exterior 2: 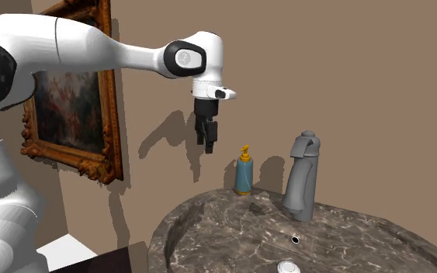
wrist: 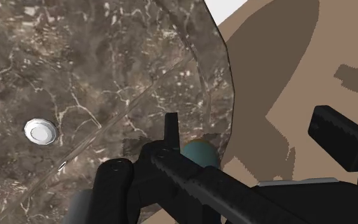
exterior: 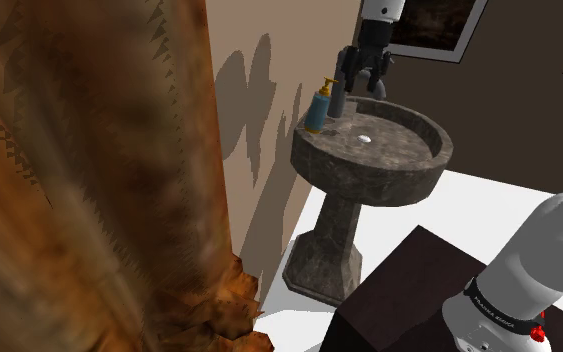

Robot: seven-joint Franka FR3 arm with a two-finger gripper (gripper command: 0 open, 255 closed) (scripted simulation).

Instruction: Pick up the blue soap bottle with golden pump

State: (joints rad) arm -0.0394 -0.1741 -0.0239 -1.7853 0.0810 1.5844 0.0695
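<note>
Dark veined stone forms the pedestal sink point(exterior: 369, 182) that stands against a plain brown wall on a white floor. A painting in an ornate frame point(exterior 2: 69, 108) hangs beside it. The blue soap bottle point(exterior 2: 244, 175) stands upright on the sink's back rim, close to the wall, with its golden pump point(exterior 2: 245, 150) on top. A grey faucet point(exterior 2: 303, 178) rises from the same rim near it, on the second exterior view's right, and the two do not touch. My gripper point(exterior 2: 209, 143) hangs in the air above the rim, higher than the pump and towards the second exterior view's left of the bottle, pointing down. Its fingers point(wrist: 339, 145) stand apart with nothing clasped between them. From my wrist, the bottle's rounded blue body shows below the hand, and the sink's pale drain point(wrist: 41, 132) lies off to one side in the basin. A rough brown-orange mass point(exterior: 89, 200) that I cannot identify stands at the shoulder view's left, and my dark stand point(exterior: 409, 295) shows at its lower right.
</note>
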